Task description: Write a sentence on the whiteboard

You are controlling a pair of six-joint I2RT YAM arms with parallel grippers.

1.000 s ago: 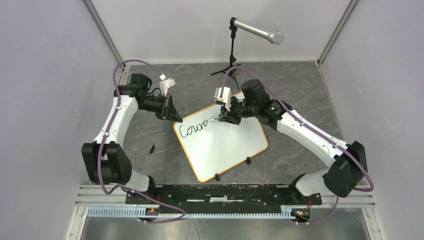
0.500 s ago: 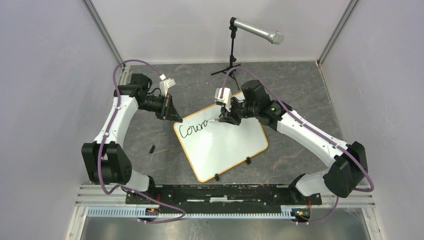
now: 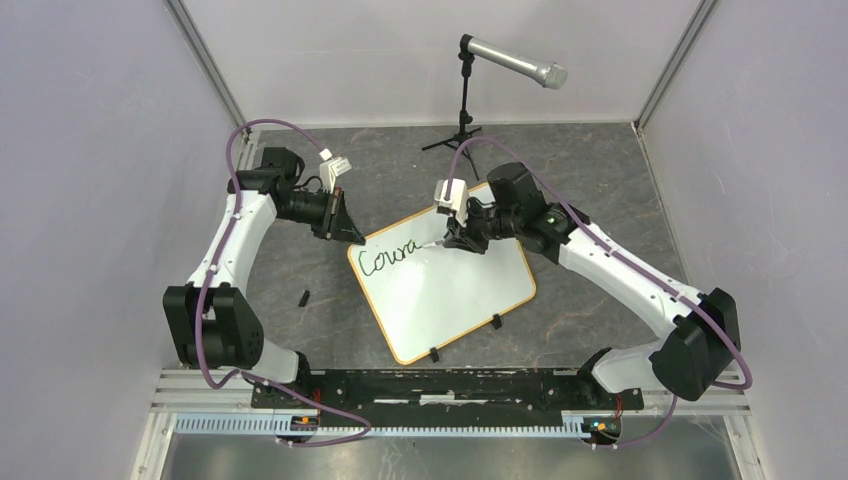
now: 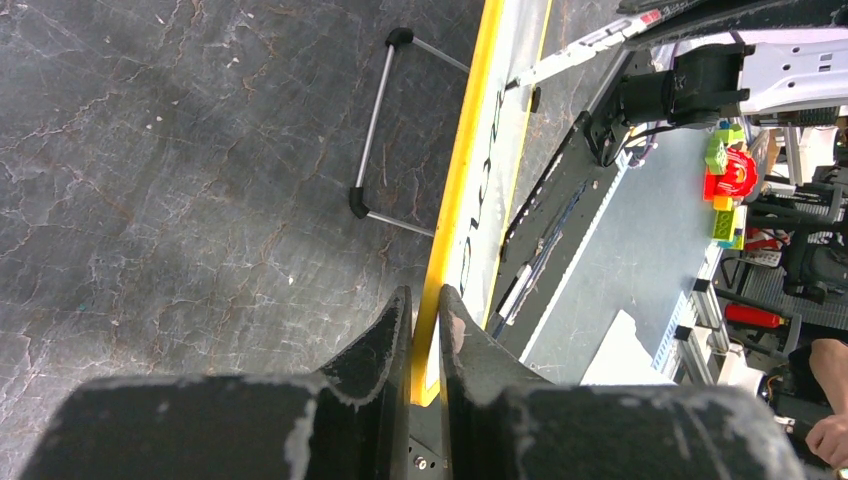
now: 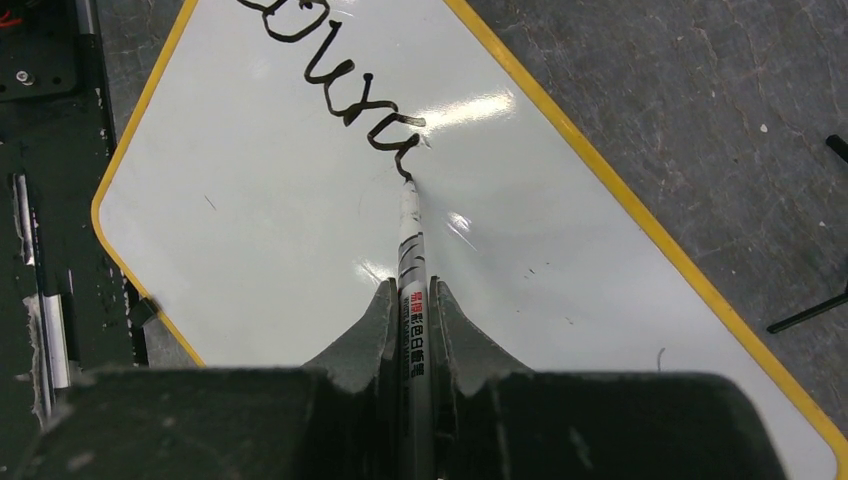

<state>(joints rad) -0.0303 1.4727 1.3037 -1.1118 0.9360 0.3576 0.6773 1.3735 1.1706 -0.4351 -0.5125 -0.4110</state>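
The whiteboard (image 3: 450,295) lies tilted on the table, white with an orange rim and two black clip feet at its near edge. Black cursive letters "Coura" (image 3: 391,255) run along its top left; they also show in the right wrist view (image 5: 345,100). My right gripper (image 3: 452,238) is shut on a white marker (image 5: 411,270), whose tip touches the board at the end of the last letter. My left gripper (image 3: 348,232) is shut on the board's top-left rim (image 4: 452,215), one finger on each side of the edge.
A microphone (image 3: 512,62) on a small black tripod stand stands at the back, just behind the board. A small black cap-like piece (image 3: 303,297) lies on the dark table left of the board. Walls close in on both sides.
My right gripper has shifted slightly to the right along the writing line with the marker. The left arm and the board have not moved.
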